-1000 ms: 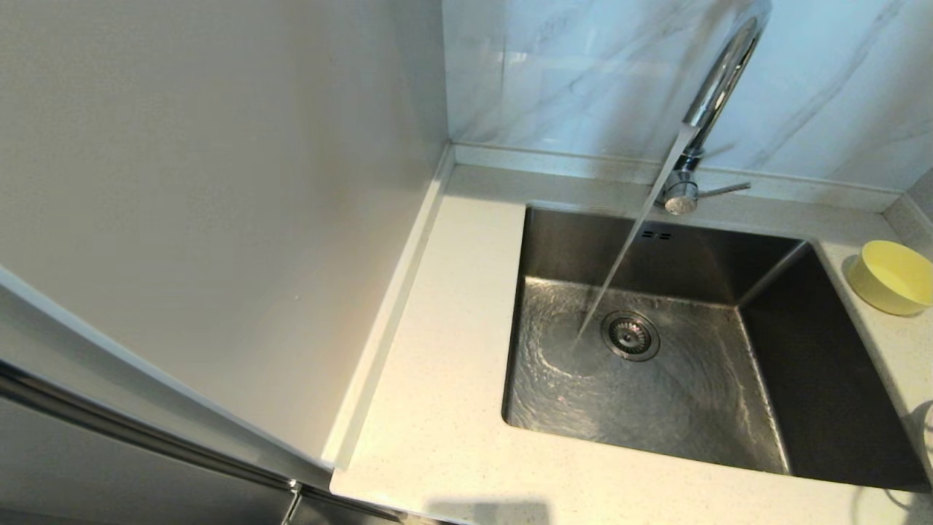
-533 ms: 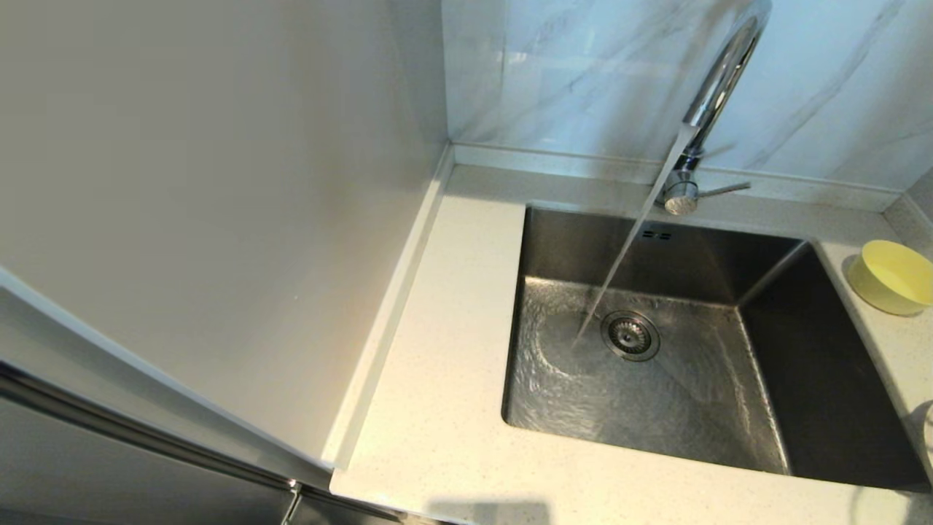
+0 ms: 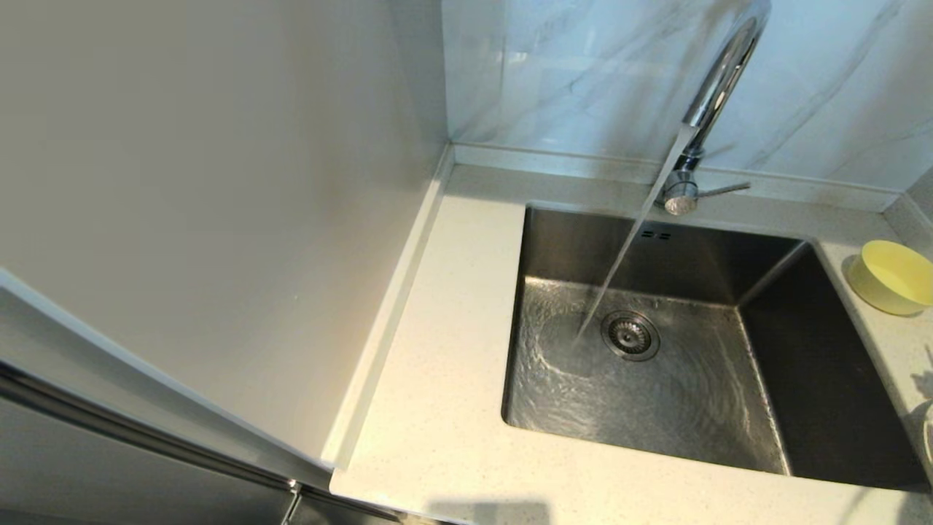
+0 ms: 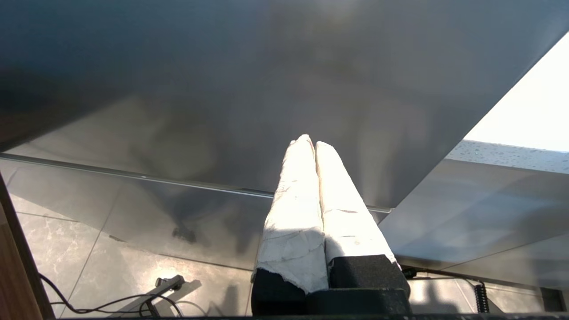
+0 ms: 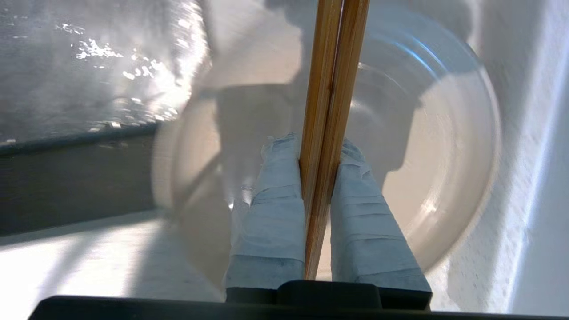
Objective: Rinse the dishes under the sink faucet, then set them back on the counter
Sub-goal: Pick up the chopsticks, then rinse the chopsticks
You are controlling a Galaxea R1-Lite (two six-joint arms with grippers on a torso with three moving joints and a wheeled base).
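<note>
The table wraps the steel basin, where one faucet runs a stream down beside the drain, and a single yellow bowl sits on the right side. The one clear glass bowl lies right of the basin, directly under the right gripper, which clamps two chopsticks lengthwise between its fingers. The water lies to its left; the left gripper, closed on nothing, hangs away by the cabinet front.
</note>
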